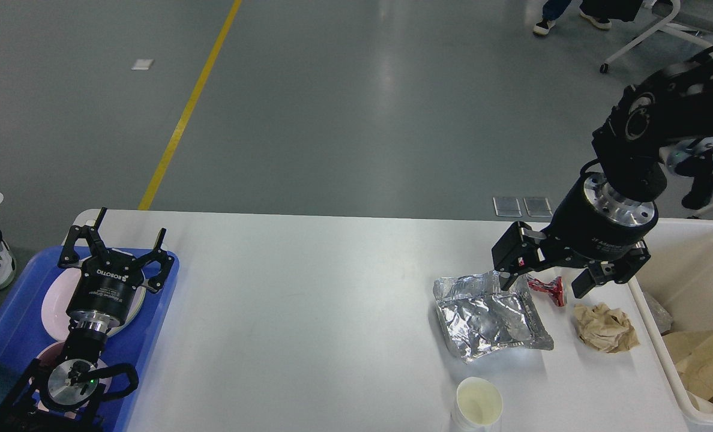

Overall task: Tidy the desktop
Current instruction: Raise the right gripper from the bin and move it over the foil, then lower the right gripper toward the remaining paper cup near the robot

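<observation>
White desk (308, 312) fills lower middle of head view, long axis running left to right, far edge straight across, rounded far-left corner visible by the tray. Near edge cut off by frame bottom.

Left gripper (116, 240) over blue tray (164, 300) at desk's left end, fingers (81, 237) spread wide, pointing away toward far edge, nothing between them. Hangs above white plates (53, 303) in tray; contact with plates not clear. Second plate lower in tray mostly hidden by arm.

Right gripper (551, 273) over desk's right part, pointing down and toward viewer, fingers (593, 281) well apart, holding nothing. Crushed red can (550, 289) lies on desk in the gap between fingers; touching or not cannot be told. Left-hand finger sits at top edge of crumpled silver foil bag (488, 318), which lies flat on desk just left of can. Brown crumpled paper (605, 327) on desk just below-right of gripper, near can, apart from foil bag. White paper cup (478, 408) upright near frame bottom, below foil bag, well apart from both grippers.

Off-white bin (689, 270) against desk's right end, brown paper pieces (701, 360) inside. Desk surface between tray and foil bag lies under neither gripper. Grey floor with yellow line (188, 108) beyond far edge.
</observation>
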Robot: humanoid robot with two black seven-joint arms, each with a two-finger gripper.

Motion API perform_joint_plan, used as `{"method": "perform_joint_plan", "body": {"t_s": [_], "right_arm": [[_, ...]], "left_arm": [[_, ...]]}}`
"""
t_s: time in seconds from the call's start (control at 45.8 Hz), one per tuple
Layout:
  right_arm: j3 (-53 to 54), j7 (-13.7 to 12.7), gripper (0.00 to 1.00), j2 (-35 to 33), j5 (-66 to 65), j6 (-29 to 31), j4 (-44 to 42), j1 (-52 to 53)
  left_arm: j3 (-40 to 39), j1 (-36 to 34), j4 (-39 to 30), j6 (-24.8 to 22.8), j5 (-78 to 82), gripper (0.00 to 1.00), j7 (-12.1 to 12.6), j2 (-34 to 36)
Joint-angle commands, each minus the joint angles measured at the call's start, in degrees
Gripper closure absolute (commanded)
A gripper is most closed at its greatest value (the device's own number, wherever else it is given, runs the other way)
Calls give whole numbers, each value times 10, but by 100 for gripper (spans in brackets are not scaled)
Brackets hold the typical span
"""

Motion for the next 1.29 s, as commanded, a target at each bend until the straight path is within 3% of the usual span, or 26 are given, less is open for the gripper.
{"method": "perform_joint_plan", "body": {"t_s": [0.0, 0.568, 0.983, 1.115, 1.268], "right_arm": [[-2, 0, 1, 12, -2, 4, 2, -2], [5, 3, 0, 13, 5, 23, 32, -2], [121, 0, 0, 35, 1, -9, 51, -119], [138, 0, 4, 43, -3, -52, 51, -168], [130, -5, 11, 61, -39, -156, 48, -224]], "left_arm": [[0, 1, 0, 0, 0, 4, 0, 0], [0, 1, 0, -1, 0, 4, 0, 0], [0, 1, 0, -1, 0, 4, 0, 0], [0, 1, 0, -1, 0, 4, 0, 0], [0, 1, 0, -1, 0, 4, 0, 0]]}}
